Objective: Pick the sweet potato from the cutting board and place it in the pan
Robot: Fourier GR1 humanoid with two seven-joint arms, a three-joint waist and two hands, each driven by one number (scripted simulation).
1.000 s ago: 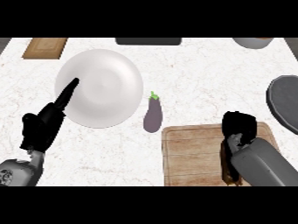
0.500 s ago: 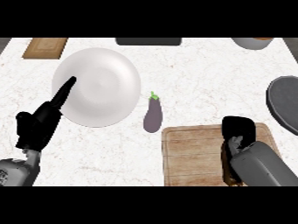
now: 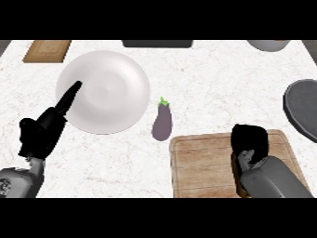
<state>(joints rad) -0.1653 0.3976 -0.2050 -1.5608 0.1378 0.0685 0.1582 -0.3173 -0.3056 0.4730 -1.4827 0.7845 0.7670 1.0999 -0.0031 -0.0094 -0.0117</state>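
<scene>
The wooden cutting board (image 3: 202,162) lies at the front right. My right hand (image 3: 250,139) sits on it with its fingers curled downward. The sweet potato shows only partly, as a brown strip under that hand. The dark grey pan (image 3: 315,109) lies at the right edge, beyond the board and partly cut off. At the left, my left hand (image 3: 42,132) holds a white plate by its rim, its straight fingers reaching over it.
A purple eggplant (image 3: 162,122) lies between the plate and the board. A small wooden board (image 3: 48,50) is at the back left, a dark tray (image 3: 157,43) at the back middle and a grey bowl (image 3: 269,44) at the back right.
My right hand has sunk slightly lower over the cutting board and stays curled. The left hand has barely moved.
</scene>
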